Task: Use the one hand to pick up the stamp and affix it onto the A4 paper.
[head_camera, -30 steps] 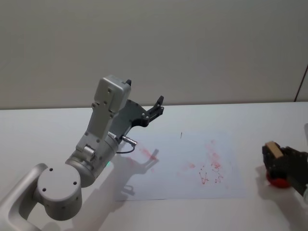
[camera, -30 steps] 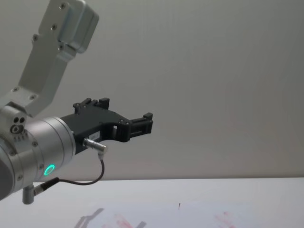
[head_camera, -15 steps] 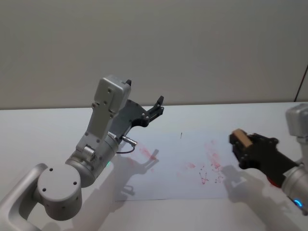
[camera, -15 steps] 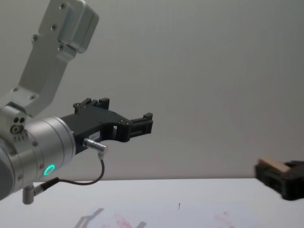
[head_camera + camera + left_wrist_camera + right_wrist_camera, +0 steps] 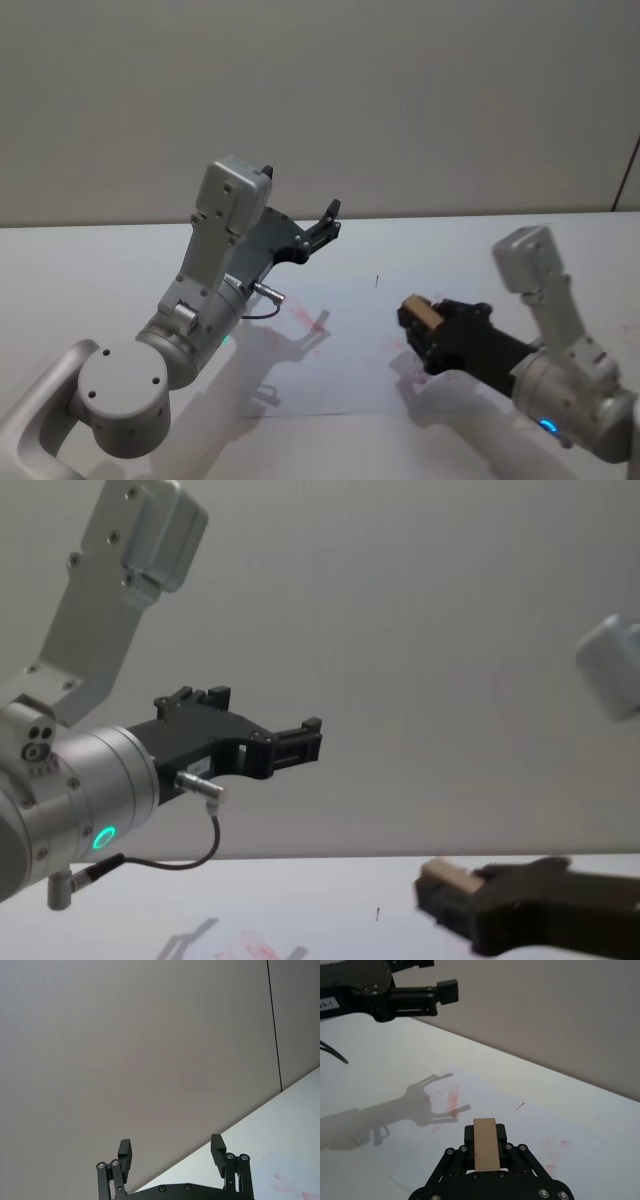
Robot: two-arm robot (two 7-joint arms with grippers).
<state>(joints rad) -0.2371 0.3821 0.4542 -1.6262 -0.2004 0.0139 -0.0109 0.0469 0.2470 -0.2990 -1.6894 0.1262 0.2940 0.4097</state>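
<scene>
Pinching stamp [image 5: 424, 311], hand [image 5: 417, 324] has swung leftward over A4 paper [image 5: 340, 368]; left gripper [image 5: 331, 213] unmoved, spread wide.

We see a robotics lab or test room: a bare grey-beige matt wall [image 5: 400, 100] with one thin dark vertical seam [image 5: 273, 1025] stands behind a plain white surface [image 5: 80, 270]. Over it reach pale grey metal robot arms [image 5: 215, 270] with glowing status lights [image 5: 103, 837]. On it lies a white paper sheet smudged with red-pink ink [image 5: 340, 365].
</scene>
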